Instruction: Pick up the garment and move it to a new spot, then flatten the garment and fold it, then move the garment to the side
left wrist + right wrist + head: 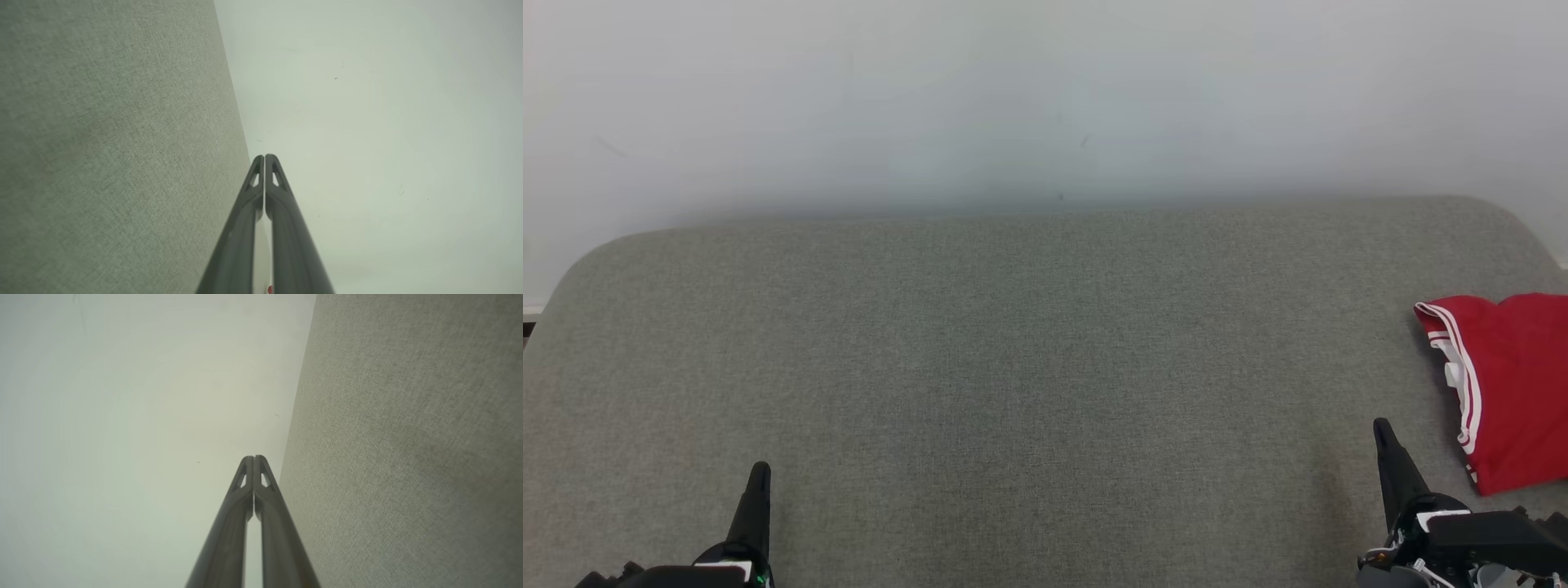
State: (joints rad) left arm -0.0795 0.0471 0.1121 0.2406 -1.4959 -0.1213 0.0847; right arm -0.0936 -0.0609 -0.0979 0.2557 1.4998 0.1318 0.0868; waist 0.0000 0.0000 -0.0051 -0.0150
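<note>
Grey fabric surface (1013, 367), pale wall (1045, 98), red garment (1519, 392) (near right fingers (1398, 469))

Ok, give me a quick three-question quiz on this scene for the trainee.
1. True or false: the garment lies on the robot's left.
2. The right gripper is: A open; B shut and empty; C shut on the garment.
3. Fill in: the garment is ___ with white stripes.
Key: 1 false, it lies at the right edge of the grey surface; 2 B; 3 red.
</note>
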